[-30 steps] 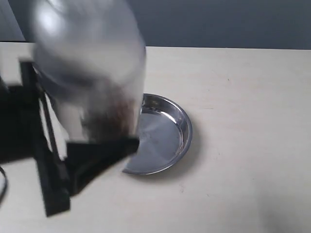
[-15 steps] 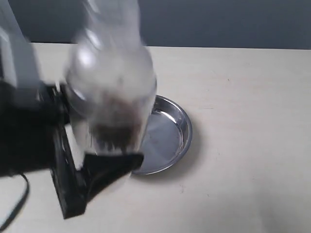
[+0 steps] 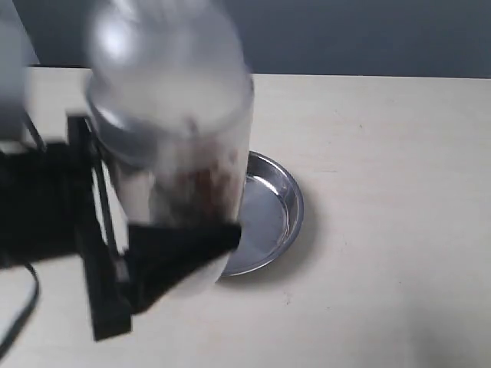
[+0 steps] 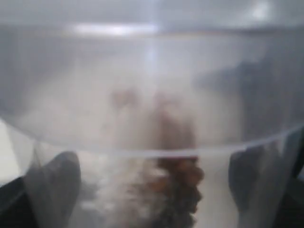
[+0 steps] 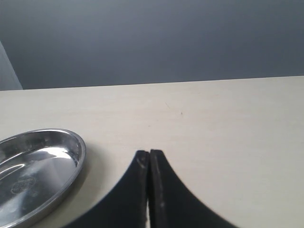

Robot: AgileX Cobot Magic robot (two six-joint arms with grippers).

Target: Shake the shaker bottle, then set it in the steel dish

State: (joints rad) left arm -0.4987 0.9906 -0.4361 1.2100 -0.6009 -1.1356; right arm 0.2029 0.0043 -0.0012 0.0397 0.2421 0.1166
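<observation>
Shaker bottle (image 3: 173,115) slightly further right than before, gripped aloft in left tool (image 4: 152,187) near steel dish (image 3: 272,211); right tool (image 5: 149,156) closed.

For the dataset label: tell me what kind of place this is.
Likely a lab test bench: a pale wooden tabletop, a plain grey wall, and one round shiny steel dish.
</observation>
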